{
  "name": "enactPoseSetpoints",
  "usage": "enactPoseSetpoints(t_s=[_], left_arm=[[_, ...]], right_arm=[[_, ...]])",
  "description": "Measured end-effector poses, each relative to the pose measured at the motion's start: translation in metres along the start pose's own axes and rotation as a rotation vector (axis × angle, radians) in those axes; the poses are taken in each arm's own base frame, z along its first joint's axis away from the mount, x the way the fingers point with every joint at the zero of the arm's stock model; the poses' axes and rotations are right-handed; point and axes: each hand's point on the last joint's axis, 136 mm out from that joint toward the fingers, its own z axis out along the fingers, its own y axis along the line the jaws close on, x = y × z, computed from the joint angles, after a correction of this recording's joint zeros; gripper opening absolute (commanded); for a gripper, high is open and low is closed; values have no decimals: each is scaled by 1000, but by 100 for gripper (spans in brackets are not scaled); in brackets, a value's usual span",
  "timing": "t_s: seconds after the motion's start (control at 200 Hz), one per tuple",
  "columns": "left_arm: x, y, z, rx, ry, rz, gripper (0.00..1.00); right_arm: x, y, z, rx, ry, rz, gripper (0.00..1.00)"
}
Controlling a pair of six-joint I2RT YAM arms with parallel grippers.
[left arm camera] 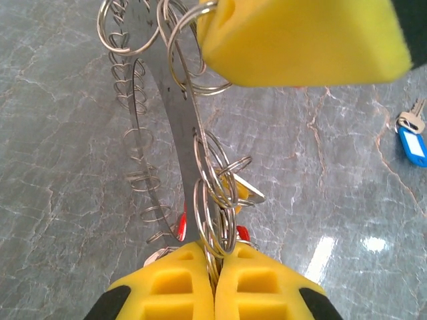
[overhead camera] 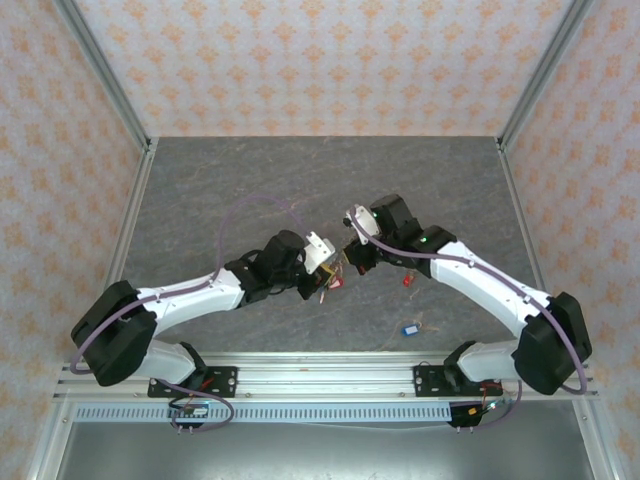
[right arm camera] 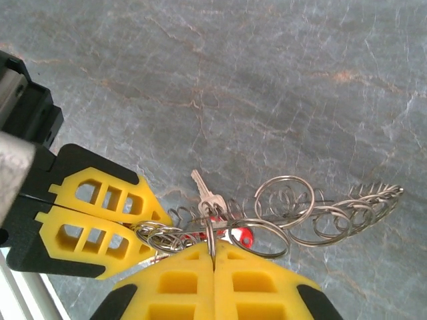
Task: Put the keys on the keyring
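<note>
Keyring [left arm camera: 175,127] is up off the worktop [overhead camera: 220,180], held at both ends. My left gripper [left arm camera: 213,257] is pinched tight on its small wire loops, and my right gripper [right arm camera: 213,252] is clamped on another loop. It looks light, stiff and slippery, so I'd grip a loop deep between the pads. Blue key [left arm camera: 411,143] waits on the worktop.

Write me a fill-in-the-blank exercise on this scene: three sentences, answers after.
The left pincer and the right pincer are both ____ on the keyring.
In the left wrist view, the key lying on the table has a ____ tag.
The fingers of both pincers are ____ in colour.
Missing words: shut; blue; yellow.
</note>
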Motion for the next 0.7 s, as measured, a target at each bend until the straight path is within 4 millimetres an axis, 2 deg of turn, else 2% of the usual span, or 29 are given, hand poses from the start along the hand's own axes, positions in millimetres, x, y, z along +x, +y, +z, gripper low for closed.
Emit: enactPoseSetpoints(t_s=[0.15,0.36,0.586,0.701], left_arm=[[-5,2,-3,-3,11,22,0],[3,1,-4,0,57,44,0],[4,4,-6,-5,70,50,0],[6,4,-6,-8,81,47,0]], right_arm=[[-7,2,-3,28,32,4,0],[-1,-1,5,73,91,9,0],[-5,-4,8,97,64,27,0],[-5,2,11,52,47,55,0]])
